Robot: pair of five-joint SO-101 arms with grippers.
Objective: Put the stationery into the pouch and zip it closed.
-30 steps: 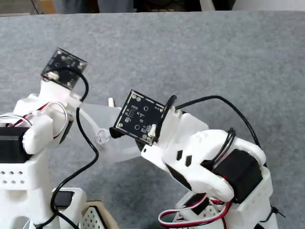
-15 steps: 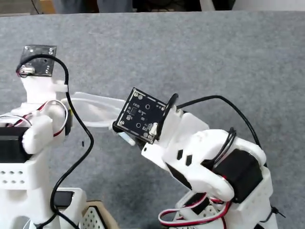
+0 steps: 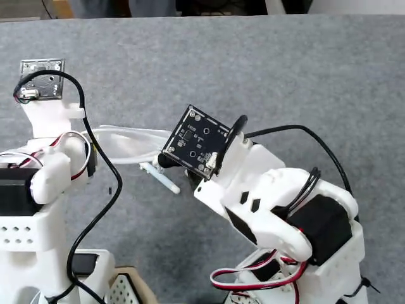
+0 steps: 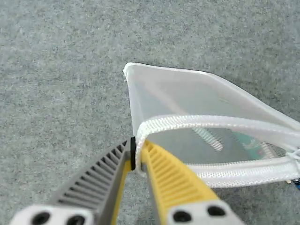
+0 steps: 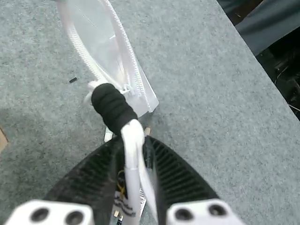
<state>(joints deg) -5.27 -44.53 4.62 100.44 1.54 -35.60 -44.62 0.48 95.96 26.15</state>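
my left gripper [image 4: 135, 153] pinches the pouch [image 4: 187, 93] rim, my right gripper [image 5: 132, 140] clamps the zipper pull cord [image 5: 110, 106] at its mouth; some stationery [image 4: 248, 143] is inside, and the zip [image 4: 234, 171] is open.

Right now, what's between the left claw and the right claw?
The clear pouch spans the gap, seen in the high view. The left claw pinches one zipper end; the right claw, holding the black-gripped zipper pull cord, is at the other.

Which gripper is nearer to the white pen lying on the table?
Right. The right gripper holds the zipper pull cord close by the white pen; the left gripper clamps the opposite end of the pouch, farther away.
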